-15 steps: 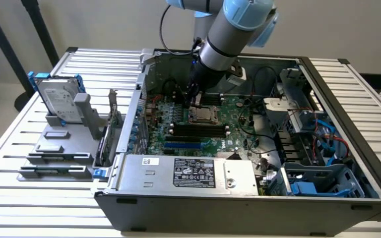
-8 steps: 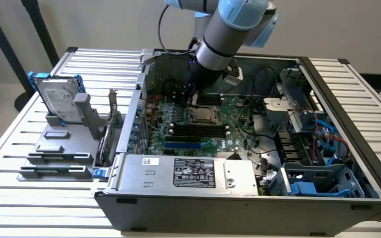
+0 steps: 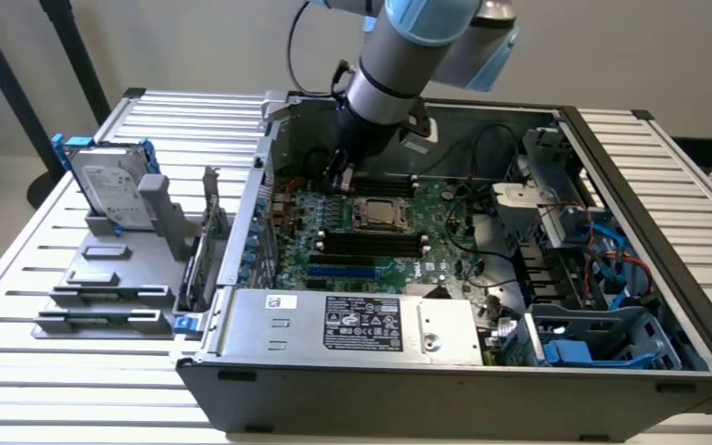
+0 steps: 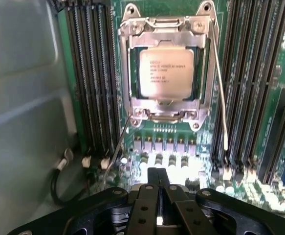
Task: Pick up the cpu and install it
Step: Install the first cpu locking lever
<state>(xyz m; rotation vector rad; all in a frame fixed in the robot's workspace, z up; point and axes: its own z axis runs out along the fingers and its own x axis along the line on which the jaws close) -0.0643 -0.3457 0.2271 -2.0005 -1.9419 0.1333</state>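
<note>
exterior view: the arm (image 3: pixel 393 65) reaches down into the open computer case (image 3: pixel 455 380), which lies on a white slatted table (image 3: pixel 34 278). the gripper (image 3: pixel 338 176) hangs low over the green circuit board (image 3: pixel 437 232), near the socket, on its far side and toward the exterior view's left. the cpu (image 3: pixel 381 213) sits flat in that socket, approx mid-board, apart from the gripper tips. black memory slots (image 3: pixel 362 243) run just in front of it. a grey power supply box (image 3: pixel 356 324) w/ a label sits along the near edge of the case. outside the case, at the exterior view's left, a hard drive (image 3: pixel 111 190) w/ a blue bracket stands upright in a grey holder (image 3: pixel 103 278).

wrist view: the gripper (image 4: pixel 158 176) is clenched, its fingers (image 4: pixel 147 196) pressed together and grasping nothing. the cpu (image 4: pixel 164 73), silver top w/ printed text, lies level inside the metal socket frame (image 4: pixel 132 88), which surrounds it on all 4 sides. it's well apart from the fingertips. 2 thin wire levers (image 4: pixel 220 98) run alongside the frame. memory slots (image 4: pixel 91 73) flank the socket on both sides. a row of small silver parts (image 4: pixel 164 159) sits btw socket and gripper. a grey case wall (image 4: pixel 20 98) stands beside the slots, w/ a black cable (image 4: pixel 59 181) at its foot.
</note>
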